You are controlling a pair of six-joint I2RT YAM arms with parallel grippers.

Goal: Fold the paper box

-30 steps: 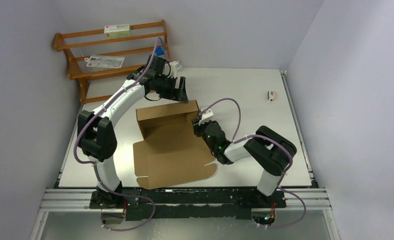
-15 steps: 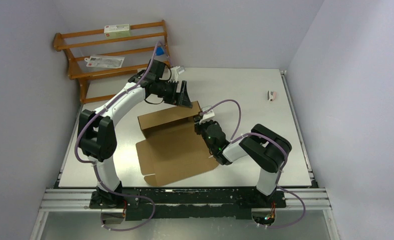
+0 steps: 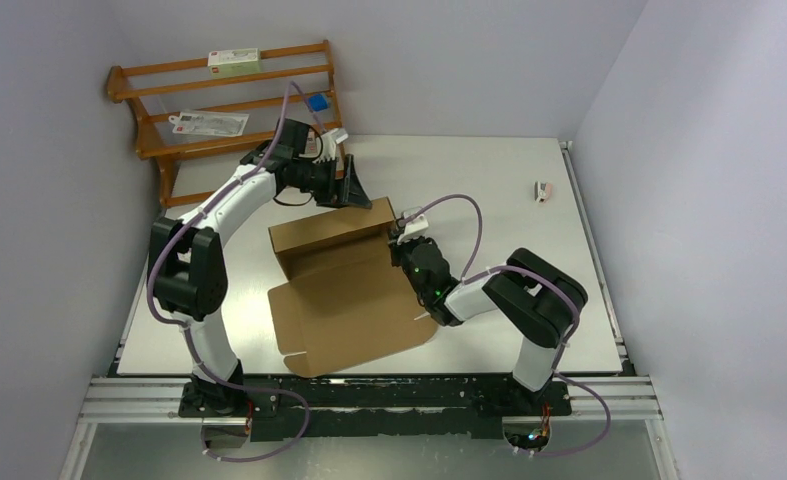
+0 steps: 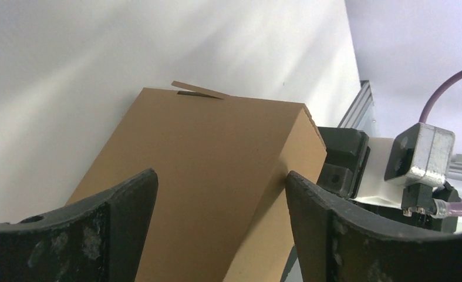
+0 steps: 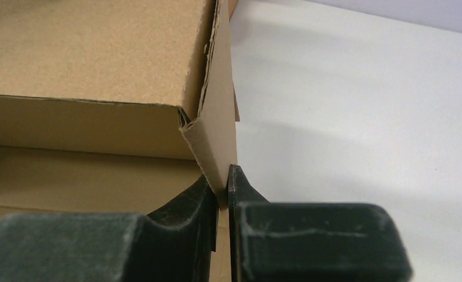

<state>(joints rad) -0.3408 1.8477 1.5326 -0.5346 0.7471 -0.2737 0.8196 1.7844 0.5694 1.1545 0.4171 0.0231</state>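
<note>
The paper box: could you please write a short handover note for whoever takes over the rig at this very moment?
Left gripper: open, poised at the raised far wall of the paper box, gripping nothing.
Right gripper: shut on the paper box, pinching its upright right side wall near the far-right corner.
Position: the paper box sits mid-table, between the two arms.
Done: the far wall and the right side wall stand up.
Left: the wide near panel with its tabs lies flat, not yet folded, so the paper box is open on top.

Plain brown paper box (image 3: 349, 300), white table (image 3: 489, 190), reddish-brown rack (image 3: 169, 150).
</note>
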